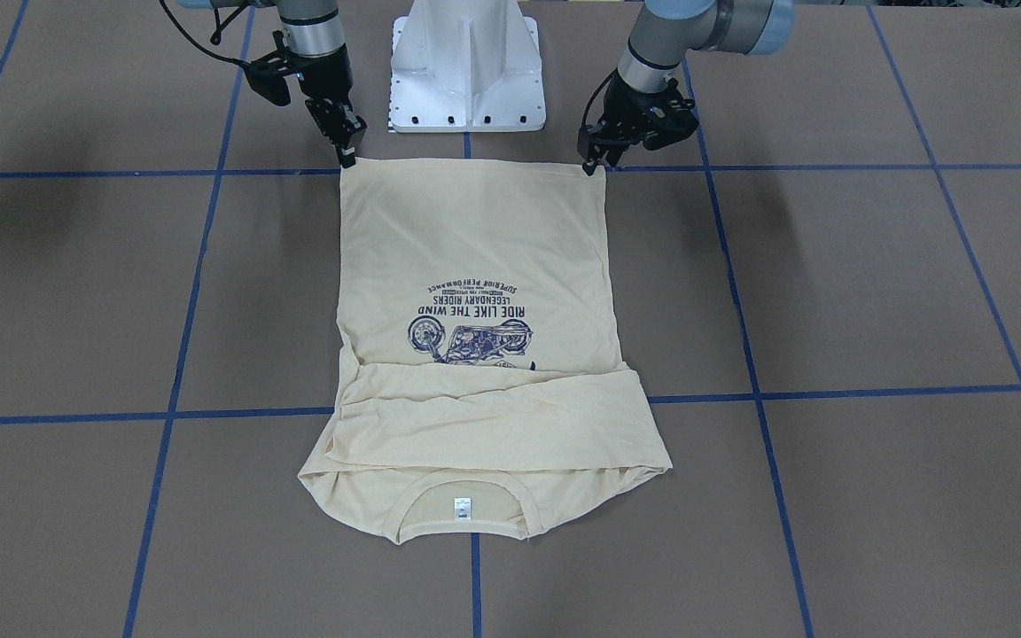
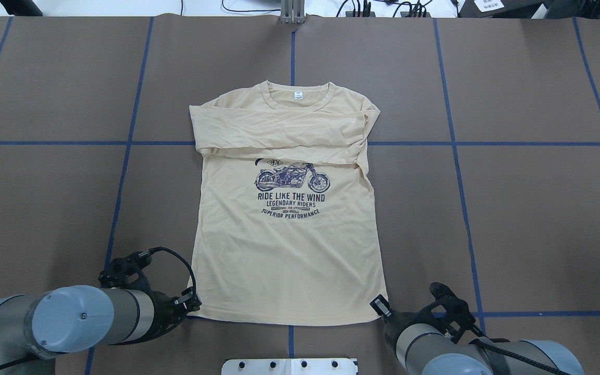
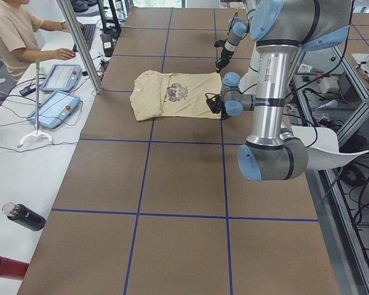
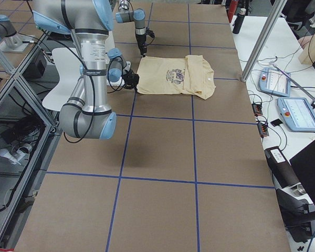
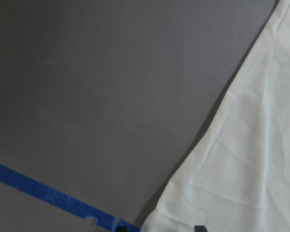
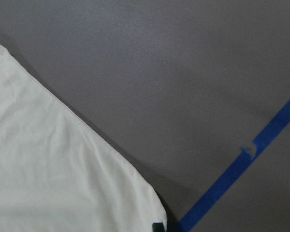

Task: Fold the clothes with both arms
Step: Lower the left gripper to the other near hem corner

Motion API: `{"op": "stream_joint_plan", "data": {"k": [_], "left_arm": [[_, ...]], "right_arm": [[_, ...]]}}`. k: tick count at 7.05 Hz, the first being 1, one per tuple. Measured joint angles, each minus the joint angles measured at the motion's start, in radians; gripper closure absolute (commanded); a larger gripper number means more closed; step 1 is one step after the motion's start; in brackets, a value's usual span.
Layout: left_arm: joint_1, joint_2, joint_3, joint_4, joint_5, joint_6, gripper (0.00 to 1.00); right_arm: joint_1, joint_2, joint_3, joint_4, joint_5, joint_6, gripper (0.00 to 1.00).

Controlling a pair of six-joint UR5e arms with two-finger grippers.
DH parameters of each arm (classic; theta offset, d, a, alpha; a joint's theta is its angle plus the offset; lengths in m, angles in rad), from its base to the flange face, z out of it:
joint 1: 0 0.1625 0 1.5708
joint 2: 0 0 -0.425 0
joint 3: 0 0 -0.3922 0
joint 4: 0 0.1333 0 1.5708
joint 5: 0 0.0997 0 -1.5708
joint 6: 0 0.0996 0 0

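Observation:
The pale cream-yellow T-shirt (image 1: 475, 257) lies flat, print up, with both long sleeves folded across the chest (image 2: 279, 133) and the collar with its white neck label (image 2: 298, 95) at the far side. My left gripper (image 1: 593, 165) sits at the hem corner on my left (image 2: 191, 308), half open and closing on it. My right gripper (image 1: 349, 159) sits at the other hem corner (image 2: 379, 308) and looks shut on it. The hem still rests on the table. The left wrist view shows the shirt's edge (image 5: 241, 159), as does the right wrist view (image 6: 53, 169).
The table is covered in brown paper with blue tape grid lines (image 2: 123, 172). The white pedestal base (image 1: 468, 66) stands just behind the hem. A person and control tablets (image 3: 55, 92) are at the table's far side.

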Motion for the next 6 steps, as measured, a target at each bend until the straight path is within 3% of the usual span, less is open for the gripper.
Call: {"op": "stream_joint_plan", "data": {"k": [1,3,5,6], "left_arm": [[0.001,0.0,0.0,0.0,-0.001,-0.001,0.55],[0.001,0.001,0.0,0.0,-0.001,-0.003,0.73],[0.002,0.003,0.0,0.0,-0.001,-0.004,1.0],[0.001,0.005,-0.002,0.0,-0.002,-0.004,1.0]], "right_arm": [[0.0,-0.001,0.0,0.0,0.0,0.0,1.0],[0.0,-0.003,0.0,0.0,0.0,0.0,1.0],[0.0,-0.005,0.0,0.0,0.0,0.0,1.0],[0.0,-0.005,0.0,0.0,0.0,0.0,1.0]]}}
